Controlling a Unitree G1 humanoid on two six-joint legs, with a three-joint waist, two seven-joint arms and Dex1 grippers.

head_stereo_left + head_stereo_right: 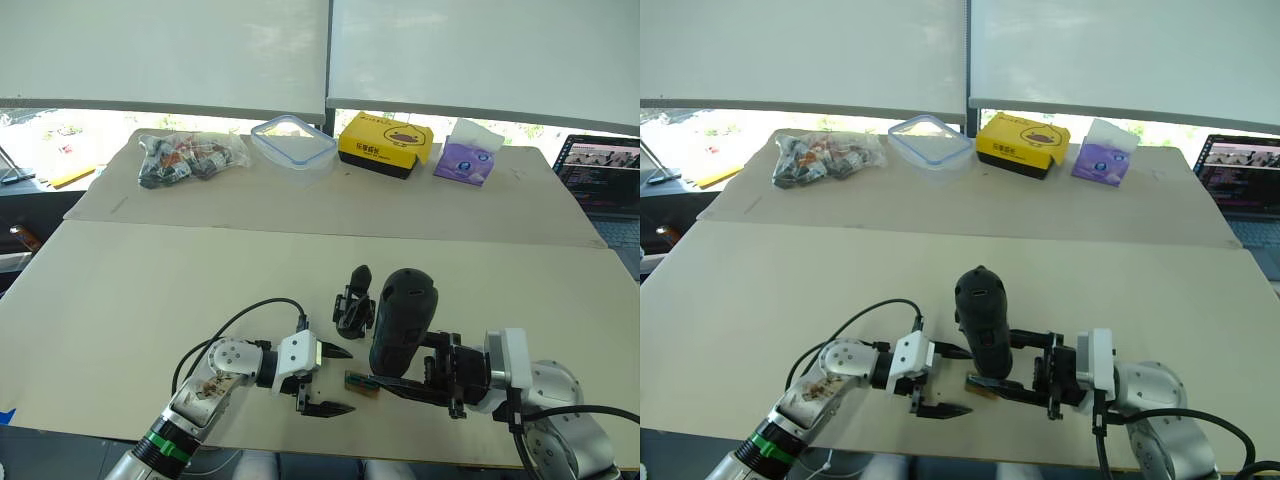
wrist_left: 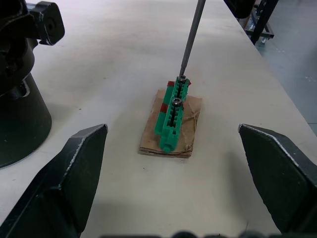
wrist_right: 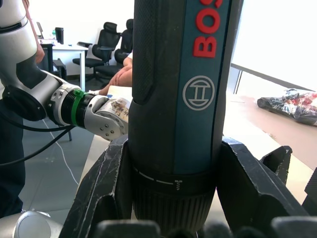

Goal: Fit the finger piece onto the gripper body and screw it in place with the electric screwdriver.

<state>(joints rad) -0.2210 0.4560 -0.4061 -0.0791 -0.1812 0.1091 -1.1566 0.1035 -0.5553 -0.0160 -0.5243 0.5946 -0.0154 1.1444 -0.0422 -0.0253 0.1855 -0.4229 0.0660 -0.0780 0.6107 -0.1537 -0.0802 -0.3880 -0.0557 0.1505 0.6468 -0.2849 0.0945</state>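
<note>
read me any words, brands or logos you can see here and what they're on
"BOS", red letters cut off at the frame edge, above a round logo: on the electric screwdriver clamped in the right claw.
Print on the yellow box: too small to read.
Purple tissue pack and laptop screen: illegible.

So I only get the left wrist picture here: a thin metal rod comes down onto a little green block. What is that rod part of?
Observer: It is the tip of the electric screwdriver, a fat dark tool standing upright over the green block.
Visitor: Who is holding it up?
Observer: The right gripper. Its two black fingers are clamped round the tool's lower barrel, one on each side.
Visitor: And the dark lump at the edge of my picture?
Observer: That is the gripper body, a small black part with a pointed finger, standing on the table just beyond the block, to the left of the screwdriver.
</note>
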